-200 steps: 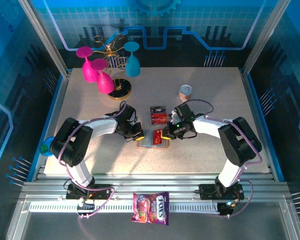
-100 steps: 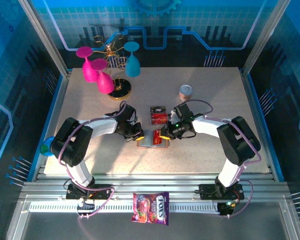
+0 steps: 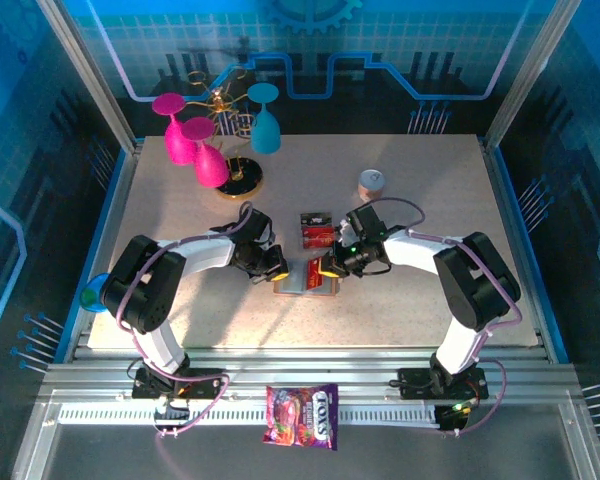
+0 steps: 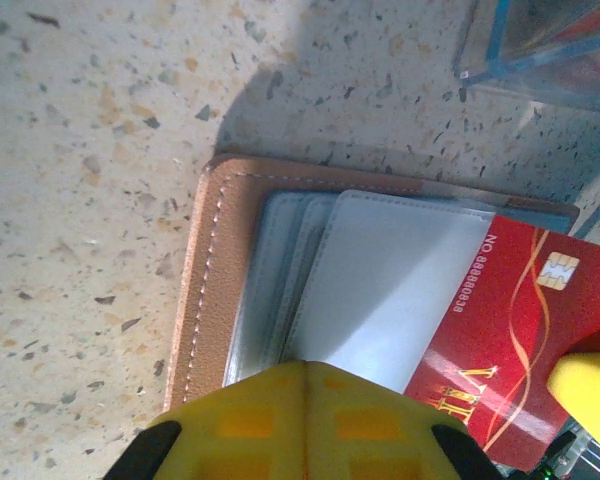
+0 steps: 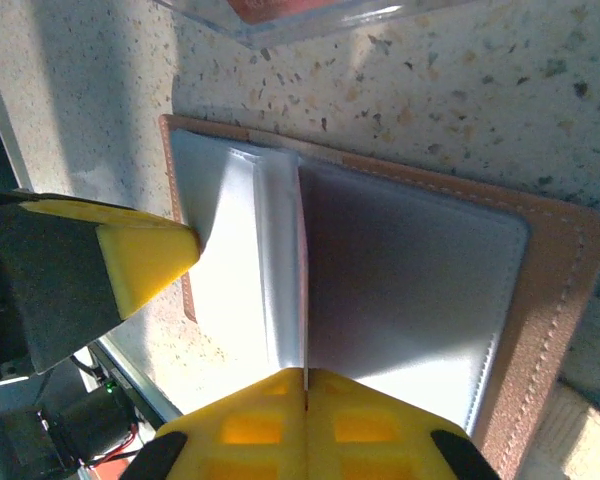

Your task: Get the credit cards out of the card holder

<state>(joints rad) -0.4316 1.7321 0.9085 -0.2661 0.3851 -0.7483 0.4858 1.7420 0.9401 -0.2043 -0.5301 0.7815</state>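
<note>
Open wallet [image 3: 298,284]; left gripper [image 4: 305,372] clenched at its 9 o'clock, right gripper [image 5: 306,378] clenched at 3, perhaps nipping a pocket; red card [image 4: 500,320] protrudes.

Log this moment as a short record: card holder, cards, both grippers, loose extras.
card holder: lying open on the table, clear pockets facing up
red card: partly out of a pocket, chip end exposed
other cards: red and dark, lying apart, farther back than the holder
left gripper: shut, at the holder's pockets
right gripper: shut, at the holder's opposite side
candy packet: on the front rail, off the table
</note>
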